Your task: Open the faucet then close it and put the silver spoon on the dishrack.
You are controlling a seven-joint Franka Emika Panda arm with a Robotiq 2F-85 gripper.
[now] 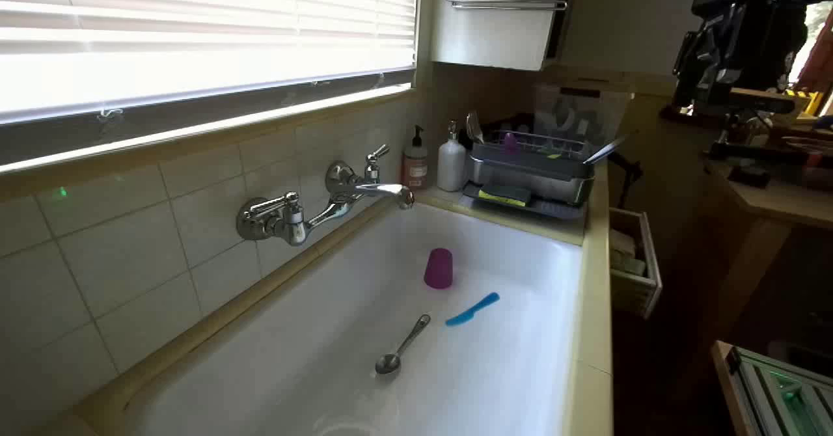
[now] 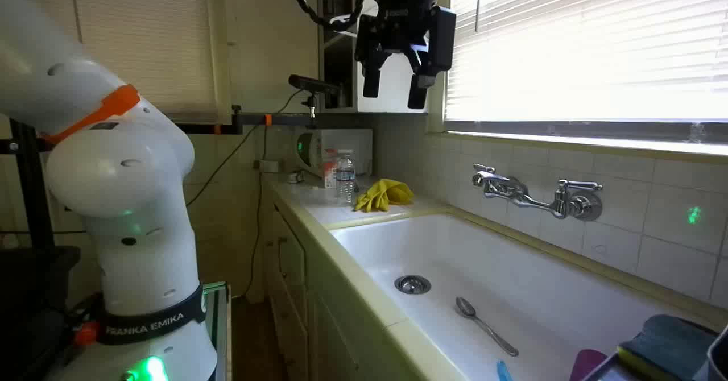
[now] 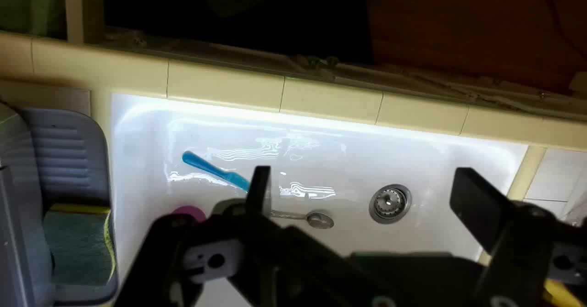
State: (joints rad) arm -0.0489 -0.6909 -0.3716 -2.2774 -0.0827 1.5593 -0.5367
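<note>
— Condition of the tool (image 2: 394, 90)?
— Spread wide, raised well apart from the sink (image 1: 520, 371).
— And the silver spoon (image 1: 393, 359)?
— Lying in the sink, near but apart from the blue knife (image 1: 474, 310).
— Beyond that?
— Chrome faucet (image 1: 332, 211) wall-mounted above one side; dishrack (image 1: 533, 164) standing past one end.

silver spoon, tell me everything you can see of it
The silver spoon looks like shiny metal, with a rounded bowl and a slim handle. It lies loose on the floor of the white sink, bowl end nearer the drain, handle end nearer the purple cup. Nothing but the sink touches it, and in the wrist view the jaws hide part of the handle.
</note>
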